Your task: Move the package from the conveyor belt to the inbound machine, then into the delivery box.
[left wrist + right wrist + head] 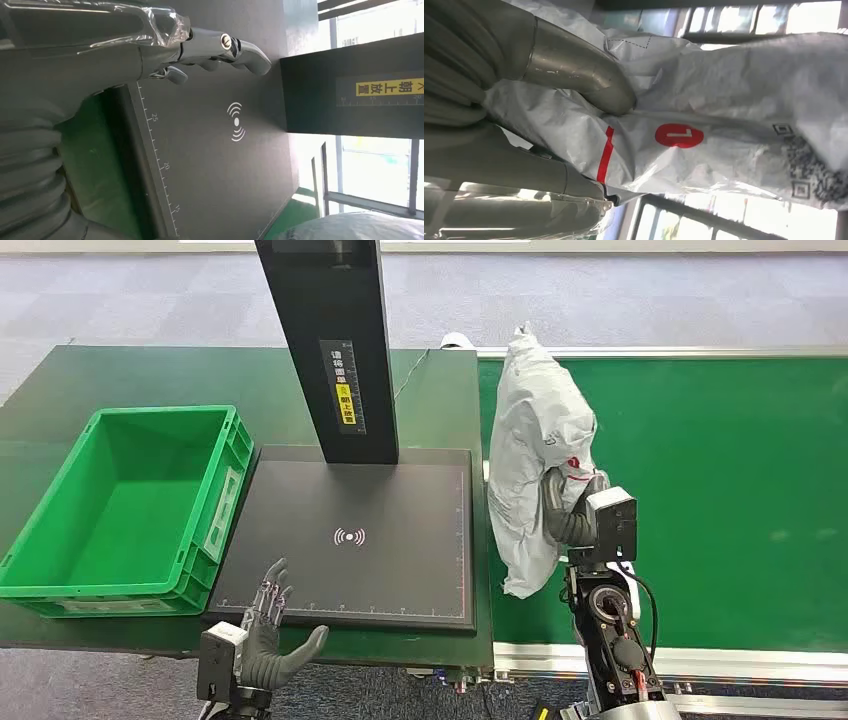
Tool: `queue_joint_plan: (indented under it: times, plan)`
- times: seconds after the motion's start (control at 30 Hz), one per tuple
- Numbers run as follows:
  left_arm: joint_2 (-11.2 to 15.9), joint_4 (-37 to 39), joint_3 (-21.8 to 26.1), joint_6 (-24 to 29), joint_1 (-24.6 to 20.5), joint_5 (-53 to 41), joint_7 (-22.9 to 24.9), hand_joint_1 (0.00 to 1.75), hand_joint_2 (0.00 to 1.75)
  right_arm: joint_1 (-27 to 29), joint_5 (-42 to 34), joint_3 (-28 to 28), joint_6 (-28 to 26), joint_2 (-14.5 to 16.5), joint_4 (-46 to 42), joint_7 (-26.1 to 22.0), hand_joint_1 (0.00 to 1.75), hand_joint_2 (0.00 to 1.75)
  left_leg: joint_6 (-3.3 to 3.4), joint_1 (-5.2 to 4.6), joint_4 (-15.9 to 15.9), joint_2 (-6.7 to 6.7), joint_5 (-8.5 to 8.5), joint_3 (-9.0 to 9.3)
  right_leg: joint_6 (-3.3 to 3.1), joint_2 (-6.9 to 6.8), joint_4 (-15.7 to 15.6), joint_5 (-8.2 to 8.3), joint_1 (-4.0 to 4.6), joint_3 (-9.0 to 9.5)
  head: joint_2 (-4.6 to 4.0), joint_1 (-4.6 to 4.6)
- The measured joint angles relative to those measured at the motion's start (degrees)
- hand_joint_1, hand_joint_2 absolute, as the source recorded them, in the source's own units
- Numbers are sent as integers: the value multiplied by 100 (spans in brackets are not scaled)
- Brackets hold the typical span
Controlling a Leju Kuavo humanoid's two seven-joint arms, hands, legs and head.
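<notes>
We have the package (535, 455), a soft white poly bag, gripped in our right robot hand (570, 510) and lifted upright over the seam between the belt (700, 490) and the scanner pad (350, 540). It looks light, limp and slippery; the film crumples where the fingers (574, 75) pinch its middle, so we judge a mid-body grasp safest. Our left robot hand (270, 630) hovers released, fingers spread, at the pad's near edge. The box (60, 530) waits left.

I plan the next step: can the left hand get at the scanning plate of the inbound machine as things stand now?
Probably yes. The left hand hovers open at the near edge of the black scanning plate, fingers already over it, and nothing lies between; the package is in the right hand.
</notes>
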Motion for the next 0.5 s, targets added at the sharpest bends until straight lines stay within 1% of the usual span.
queue_joint_plan:
  times: [0.1,0.27,0.4,0.5]
  plan:
    - [1,8,-16,-43,-18,-17,0,0,175,20,-15,224,253,66,-89,10,175,175,0,0,0,0,1,1,0,0,0,0,0,0,0,0]
    - [6,115,-98,-176,-201,-74,1,0,175,-6,-155,970,891,240,-120,9,175,175,-1,0,0,0,1,0,0,-1,0,0,1,0,0,0]
    - [11,241,-186,-256,-384,-96,3,0,175,-212,-307,1518,1262,366,-12,59,175,175,0,0,0,0,2,-1,0,0,1,0,0,0,0,1]
    - [15,313,-257,-303,-496,-102,11,0,175,-460,-339,1870,1428,466,265,179,175,175,0,0,0,1,2,-1,0,0,1,0,0,0,0,1]
